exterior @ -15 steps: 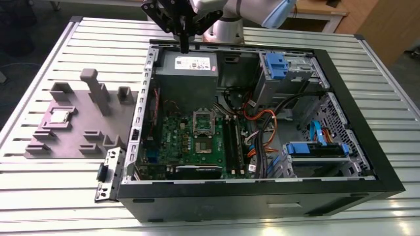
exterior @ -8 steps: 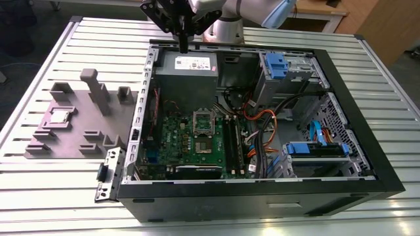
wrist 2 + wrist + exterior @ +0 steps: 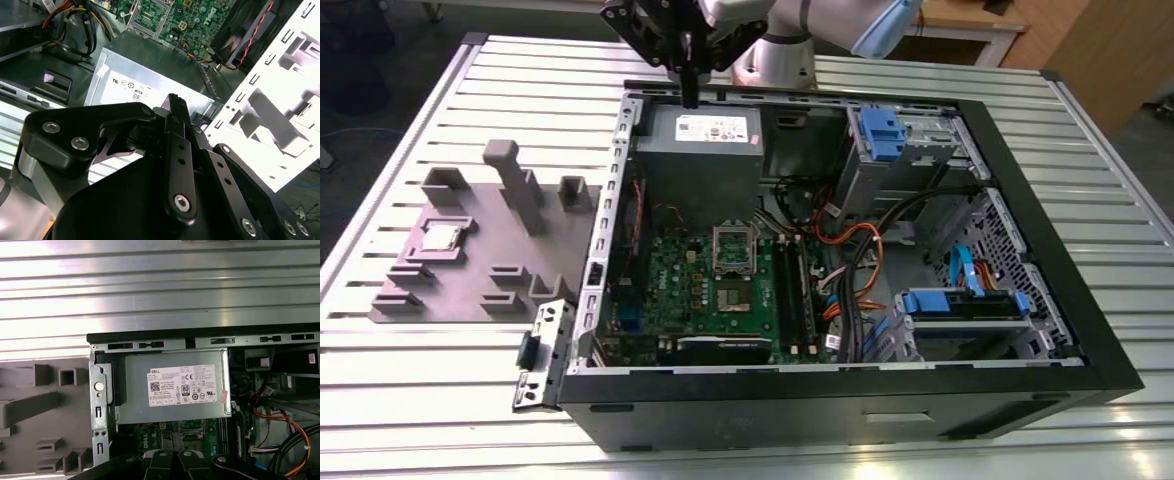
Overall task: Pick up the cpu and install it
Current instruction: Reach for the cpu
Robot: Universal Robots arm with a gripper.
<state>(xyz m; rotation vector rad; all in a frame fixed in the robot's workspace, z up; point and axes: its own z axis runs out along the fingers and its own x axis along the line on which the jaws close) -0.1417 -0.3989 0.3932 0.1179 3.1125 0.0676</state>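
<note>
CPU [image 3: 443, 237] lies flat in a recess of the grey fixture tray [image 3: 480, 300] on the slatted table [image 3: 427, 420], just outside the open computer case [image 3: 854, 400], at about 9 o'clock from the motherboard [image 3: 707, 290] in the exterior view. Nothing touches it.

The gripper [image 3: 690, 96] hangs over the far edge of the case, above the power supply [image 3: 700, 130], at 12 o'clock from the motherboard and well apart from the chip, which sits toward 8 o'clock from it. In the second wrist view its fingers [image 3: 176, 107] stand pressed together with nothing between them, so the gripper is closed and empty.

By my reading, the pickup has not begun and the work stands at the approach stage. The socket frame [image 3: 731, 243] on the motherboard looks raised, which suggests the seat is ready. Picking up so thin a chip would call for the fingers to spread, square up with two opposite edges and come down level into the recess, clear of the tray's upright posts.
</note>
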